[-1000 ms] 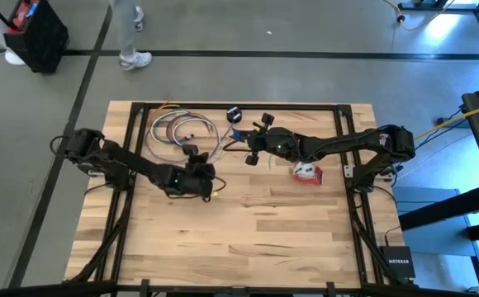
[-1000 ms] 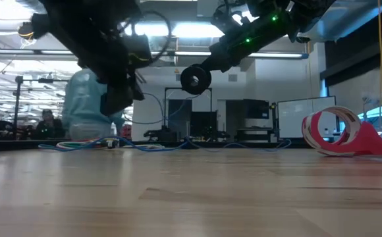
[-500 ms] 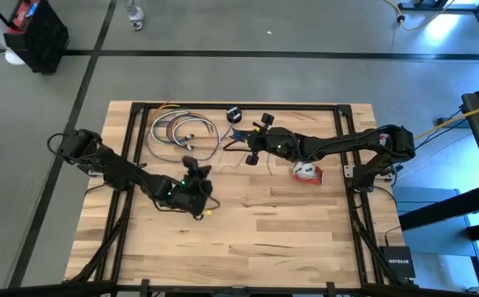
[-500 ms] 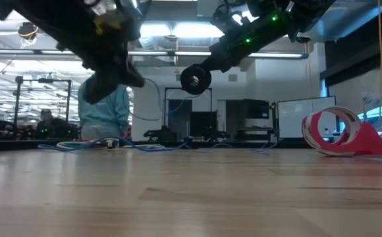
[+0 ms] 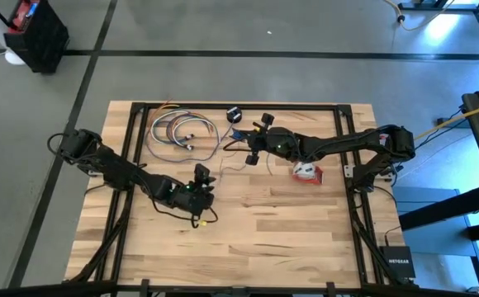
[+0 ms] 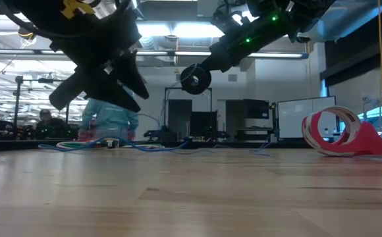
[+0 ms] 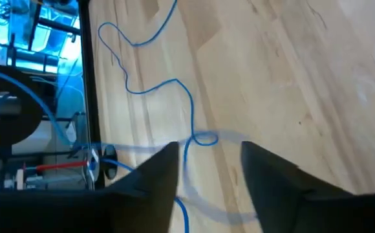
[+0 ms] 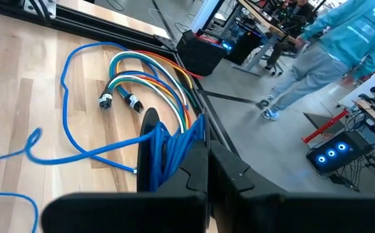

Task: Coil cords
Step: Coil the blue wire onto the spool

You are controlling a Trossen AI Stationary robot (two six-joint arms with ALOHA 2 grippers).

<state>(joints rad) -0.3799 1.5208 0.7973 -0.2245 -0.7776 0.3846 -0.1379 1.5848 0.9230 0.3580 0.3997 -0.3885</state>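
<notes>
The thin blue cord (image 7: 189,107) lies in slack bends on the wooden table. Part of it is wound about the black round puck (image 6: 194,79), which my right gripper (image 5: 253,155) holds in the air over the table's far middle. My left gripper (image 5: 201,173) hangs open above the table, left of the middle. Its two fingers (image 7: 161,178) stand apart over a stretch of the cord and touch nothing. The roll of tape in a red dispenser rests on the table to the right of the puck. My right gripper is shut on the black puck's rim (image 8: 150,139), with blue cord turns lying beside the fingers (image 8: 200,169). The fingers come almost level from the table's right side. The puck stands on edge, lifted clear, and the cord falls slack from it to the table.
A loose coil of several coloured cables (image 5: 182,132) lies at the far left of the table, with a small black part (image 5: 234,113) by the far rail. Black frame rails (image 5: 339,132) border the top. A person in a teal top (image 6: 109,118) stands beyond the far edge.
My left gripper has gone a little toward the table's near edge, rolled about its own line and opened. The cord loop that hung beside it in the low view no longer shows there.
</notes>
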